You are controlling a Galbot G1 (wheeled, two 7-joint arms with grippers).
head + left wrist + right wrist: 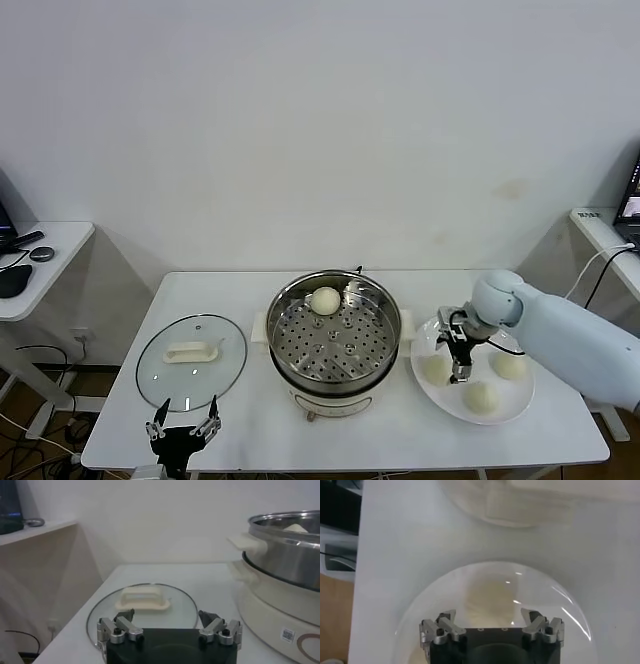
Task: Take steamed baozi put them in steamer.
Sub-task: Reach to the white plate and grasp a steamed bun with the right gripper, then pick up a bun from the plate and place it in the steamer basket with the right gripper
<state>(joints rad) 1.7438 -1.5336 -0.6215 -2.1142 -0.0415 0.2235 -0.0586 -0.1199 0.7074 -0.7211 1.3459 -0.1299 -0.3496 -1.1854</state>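
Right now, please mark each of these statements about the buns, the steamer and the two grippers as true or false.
1. One baozi lies in the steamer. True.
2. The plate holds four baozi. False: three are on it.
3. The right gripper is shut on a bun. False: it is open, above the plate, holding nothing.
4. The glass lid sits on the steamer. False: it lies flat on the table, on the steamer's left.
5. The left gripper is open near the table's front edge, by the lid. True.

four baozi [325,300], one steamer [385,345], one plate [522,407]
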